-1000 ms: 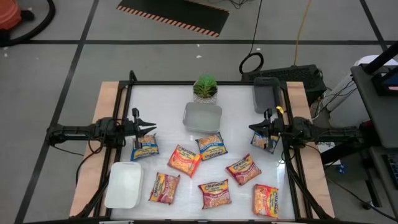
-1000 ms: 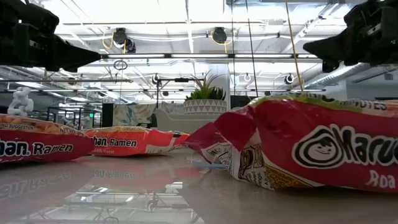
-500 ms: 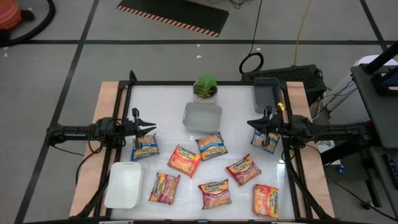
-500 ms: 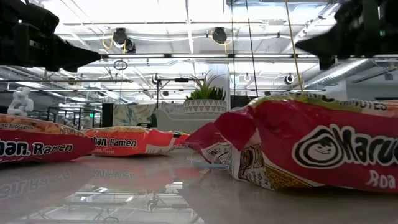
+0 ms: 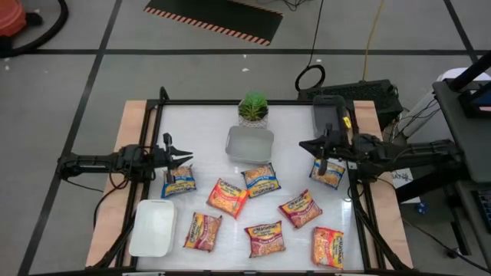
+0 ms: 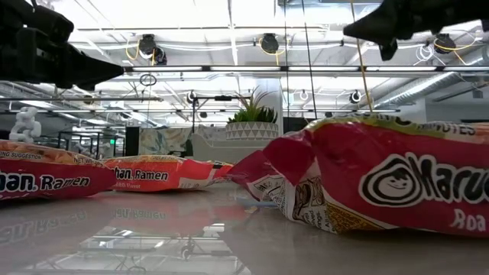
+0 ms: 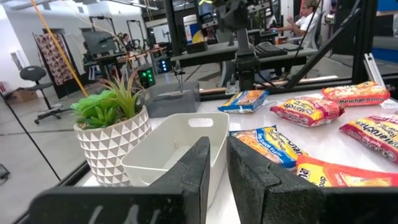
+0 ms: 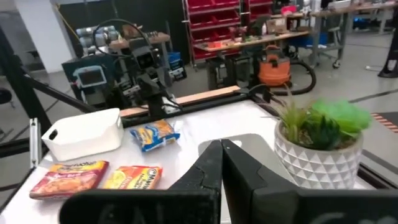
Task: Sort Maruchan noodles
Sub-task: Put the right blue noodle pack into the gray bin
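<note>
From overhead I have eight noodle packets on the table (image 5: pixel 295 126). A blue packet (image 5: pixel 178 182) lies at the left, just beside my left gripper (image 5: pixel 186 159). Another blue one (image 5: pixel 261 179) sits at centre, near the grey tray (image 5: pixel 249 143). The right-hand packet (image 5: pixel 327 173) lies under my right gripper (image 5: pixel 304 144). The rest are spread along the near half; the white tray (image 5: pixel 153 227) is at the near left.

Left wrist view: the fingers (image 7: pixel 198 171) stand a narrow slit apart, nothing between them. Beyond them are the potted plant (image 7: pixel 112 140) and the tray's inside, which the overhead flattens.

Right wrist view: fingers (image 8: pixel 214 163) pressed together, empty. It also shows the left arm across the table.

Low view: both grippers hang well above the tabletop, with one red packet (image 6: pixel 382 179) close to the lens. Height is unreadable from above.
</note>
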Action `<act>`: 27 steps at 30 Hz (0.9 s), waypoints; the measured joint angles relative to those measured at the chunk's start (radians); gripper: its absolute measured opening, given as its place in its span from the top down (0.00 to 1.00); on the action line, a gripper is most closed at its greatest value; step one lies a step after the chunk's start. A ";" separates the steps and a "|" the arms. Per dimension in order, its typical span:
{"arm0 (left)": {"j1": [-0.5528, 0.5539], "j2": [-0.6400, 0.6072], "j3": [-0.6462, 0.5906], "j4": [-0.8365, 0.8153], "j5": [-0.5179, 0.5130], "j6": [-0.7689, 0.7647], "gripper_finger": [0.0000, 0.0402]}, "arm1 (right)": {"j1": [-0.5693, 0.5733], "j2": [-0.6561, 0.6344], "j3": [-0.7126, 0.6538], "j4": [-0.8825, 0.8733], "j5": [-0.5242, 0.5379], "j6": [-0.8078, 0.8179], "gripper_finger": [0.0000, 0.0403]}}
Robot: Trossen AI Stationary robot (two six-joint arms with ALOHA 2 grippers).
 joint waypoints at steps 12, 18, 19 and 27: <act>0.000 0.000 0.000 -0.013 0.000 -0.040 0.85 | 0.095 0.259 0.245 -0.296 0.139 0.030 1.00; 0.000 0.000 0.001 -0.014 0.000 -0.040 0.85 | 0.155 0.396 0.374 -0.456 0.159 0.053 1.00; 0.000 0.000 0.001 -0.014 0.000 -0.040 0.85 | 0.165 0.414 0.389 -0.467 0.159 0.053 1.00; 0.000 0.000 0.001 -0.014 -0.001 -0.040 0.85 | 0.209 0.525 0.494 -0.693 0.154 0.154 1.00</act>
